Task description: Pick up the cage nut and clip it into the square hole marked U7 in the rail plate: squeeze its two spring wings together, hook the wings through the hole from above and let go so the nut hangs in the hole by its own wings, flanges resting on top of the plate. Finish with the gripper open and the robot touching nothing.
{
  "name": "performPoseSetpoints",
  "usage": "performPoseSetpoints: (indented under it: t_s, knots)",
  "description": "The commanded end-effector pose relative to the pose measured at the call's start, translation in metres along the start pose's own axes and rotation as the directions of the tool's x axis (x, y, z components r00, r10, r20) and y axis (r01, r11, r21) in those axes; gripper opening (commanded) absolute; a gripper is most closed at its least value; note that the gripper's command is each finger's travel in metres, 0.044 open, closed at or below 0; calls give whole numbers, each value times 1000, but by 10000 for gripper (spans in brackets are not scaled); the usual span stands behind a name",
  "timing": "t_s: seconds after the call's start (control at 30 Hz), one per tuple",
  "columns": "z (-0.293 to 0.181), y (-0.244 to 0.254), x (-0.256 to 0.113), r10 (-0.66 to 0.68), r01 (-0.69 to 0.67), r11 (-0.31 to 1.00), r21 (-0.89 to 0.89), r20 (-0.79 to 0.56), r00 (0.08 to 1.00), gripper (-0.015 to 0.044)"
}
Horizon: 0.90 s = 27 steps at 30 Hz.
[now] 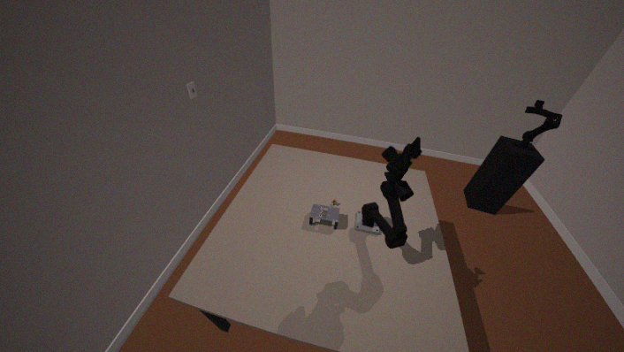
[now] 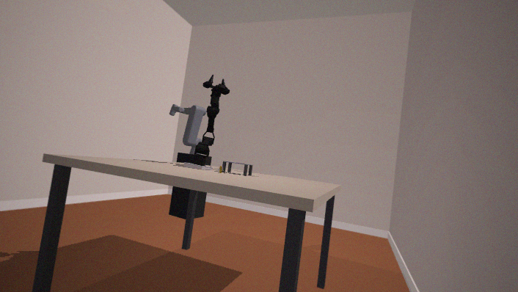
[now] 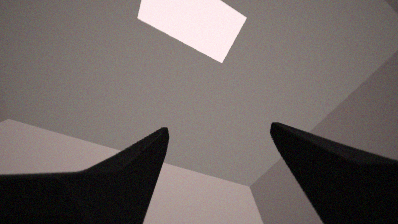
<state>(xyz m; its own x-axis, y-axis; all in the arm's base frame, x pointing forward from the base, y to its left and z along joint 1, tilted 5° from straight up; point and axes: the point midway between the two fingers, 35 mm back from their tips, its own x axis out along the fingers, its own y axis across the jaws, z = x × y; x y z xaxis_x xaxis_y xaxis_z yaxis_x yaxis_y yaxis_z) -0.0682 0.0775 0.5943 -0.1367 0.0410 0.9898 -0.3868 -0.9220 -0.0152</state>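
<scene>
Jaws spread wide and pointing upward, the gripper [image 2: 217, 81] [image 3: 218, 130] holds nothing; below it, the rail plate [image 1: 317, 213] [image 2: 238, 163] stands on legs, likely leaving wing room.

The robot's arm [image 1: 396, 212] [image 2: 210, 121] is matte black throughout, with chunky, angular joint housings joined by slimmer links. It rises from a pale grey, flat base plate [image 1: 362, 228] [image 2: 207, 168] with small dark screw heads near its corners. Directly above the base plate sits a blocky black shoulder housing [image 1: 370, 214] [image 2: 201, 148]. Farthest along the arm from the base plate, the end effector [image 1: 414, 146] [image 2: 217, 78] [image 3: 218, 130] is black too, its two smooth, wedge-like fingers [image 1: 416, 144] [image 2: 211, 80] broad at the root and tapering to narrow, blunt tips, with slightly lighter bevelled edges.
</scene>
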Motion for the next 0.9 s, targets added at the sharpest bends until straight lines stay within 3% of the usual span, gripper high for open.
performPoseSetpoints:
  t_s: [0.0, 0.2, 0.37, 0.63, 0.77, 0.87]
  knots:
    - [2, 2, 0, 5, -5, 1000, 9, 8, 1000, 426]
    - [77, 48, -3, 140, -211, 937, 278, 253, 957, 440]
    - [149, 86, -24, 244, -478, 750, 457, 480, 843, 440]
    - [257, 127, -95, 334, -860, 182, 477, 792, 510, 440]
    - [302, 136, -145, 337, -920, -156, 358, 895, 291, 440]
    - [329, 137, -187, 322, -885, -396, 244, 940, 115, 440]
